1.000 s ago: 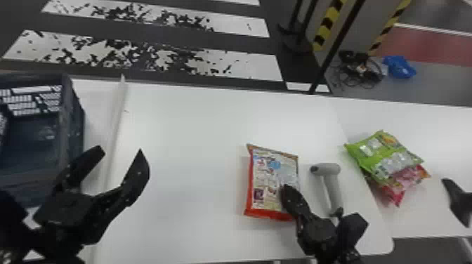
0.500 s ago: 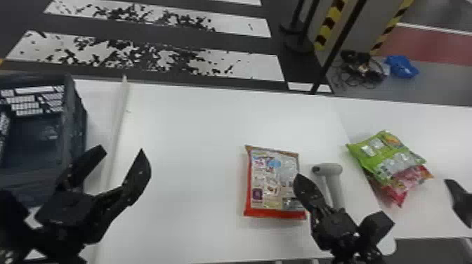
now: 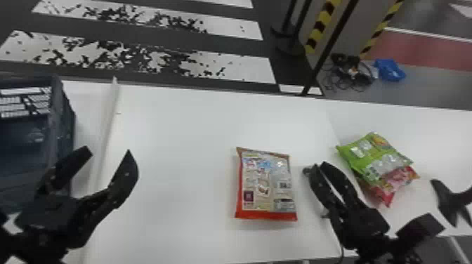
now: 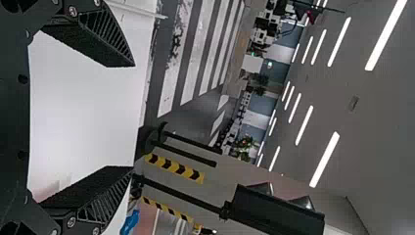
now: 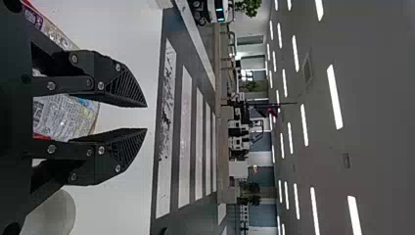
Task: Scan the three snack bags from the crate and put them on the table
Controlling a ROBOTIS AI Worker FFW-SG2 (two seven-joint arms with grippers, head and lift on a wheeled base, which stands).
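Note:
My left gripper (image 3: 108, 151) is parked open beside the crate (image 3: 63, 119); the left wrist view shows that gripper (image 4: 122, 115) with nothing between its fingers. A red-edged snack bag (image 3: 265, 186) lies flat on the middle of the white table. Just right of it is my right gripper (image 3: 316, 166), over the grey handheld scanner, which it mostly covers. In the right wrist view this gripper (image 5: 146, 117) has a narrow gap and holds nothing, with the bag (image 5: 61, 115) behind its fingers and the scanner (image 5: 56, 210) below. A green snack bag (image 3: 372, 154) partly overlaps a pink-red one (image 3: 395, 186) farther right.
A raised white strip (image 3: 109, 116) runs along the table (image 3: 196, 130) between crate and work area. At the right edge stands a black forked object (image 3: 447, 202). Striped posts and a cable pile (image 3: 351, 72) are beyond the table.
My right gripper has moved right, off the edge of the red-edged bag and over the scanner. The left arm and the bags have stayed put.

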